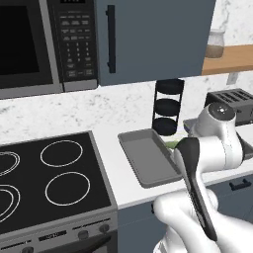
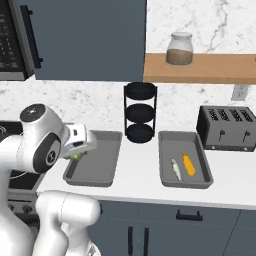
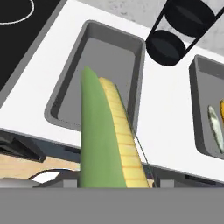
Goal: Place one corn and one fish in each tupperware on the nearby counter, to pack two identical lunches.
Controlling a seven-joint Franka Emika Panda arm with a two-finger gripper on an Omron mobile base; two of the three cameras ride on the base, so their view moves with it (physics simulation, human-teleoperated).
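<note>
Right-hand tupperware was found holding one yellow corn and one fish, side by side, so that lunch was judged packed. Left-hand tupperware was seen with nothing lying in it. Green-husked corn was held clamped in the tool, lifted above the near left part of the left tupperware; in the hand view the cob was seen pointing along the tool toward the tray floor. Second fish was not made out on the tabletop in these pictures, so its place could not be told.

Left to do, as judged: husked corn to be set down in the left tupperware, then a fish to be found and added there.

Room for moving: the left tupperware was seen lying between the stove and the black tiered rack, its far corner near the rack base, apart from it. Raised rim was noted all round; the cob should be lowered inside it, lengthwise with the tray. Bare tabletop was seen between the two trays. Toaster stood beyond the right tray, well apart from the tool. Wall cabinet was overhead, so lift height was judged limited.
</note>
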